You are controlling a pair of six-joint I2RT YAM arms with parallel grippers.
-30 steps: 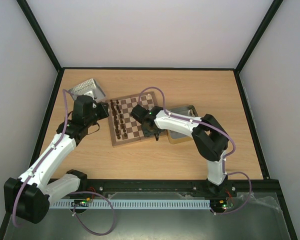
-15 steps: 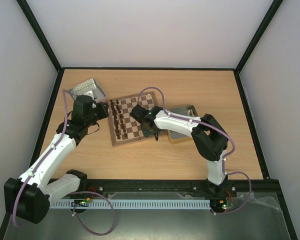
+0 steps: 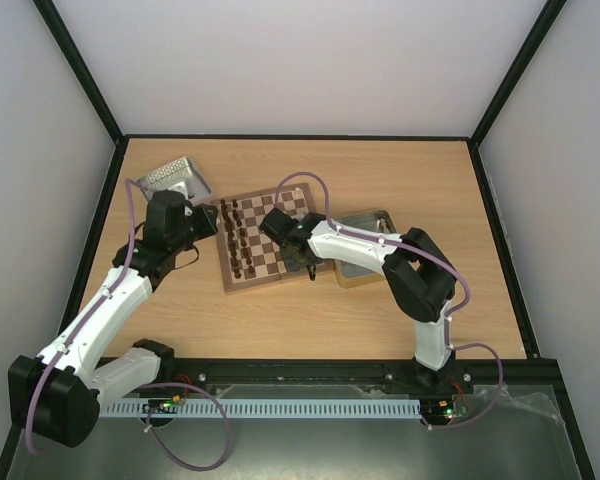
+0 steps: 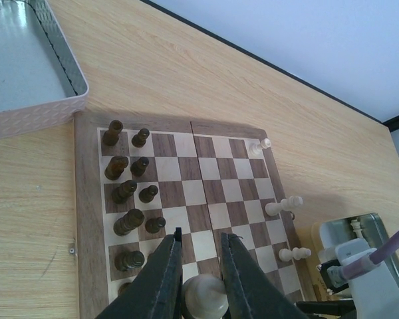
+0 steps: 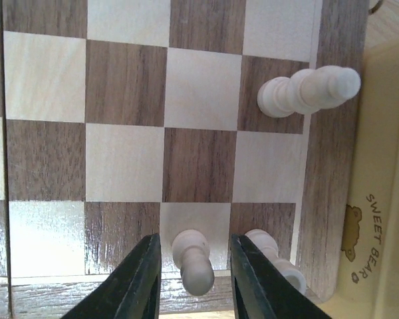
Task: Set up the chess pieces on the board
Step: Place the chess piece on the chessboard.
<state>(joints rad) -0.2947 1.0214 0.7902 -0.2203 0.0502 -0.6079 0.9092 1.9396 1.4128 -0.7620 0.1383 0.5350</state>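
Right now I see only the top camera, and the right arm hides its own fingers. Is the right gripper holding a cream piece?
Observer: No. Its wrist camera shows the right gripper open around a cream pawn that stands on the board, with a gap on each side.
Operator: And the left gripper?
Observer: The left gripper is shut on a cream piece, over the end of the board where the dark pieces stand.
Operator: Does that piece touch the board?
Observer: I cannot tell; the fingers hide its base.
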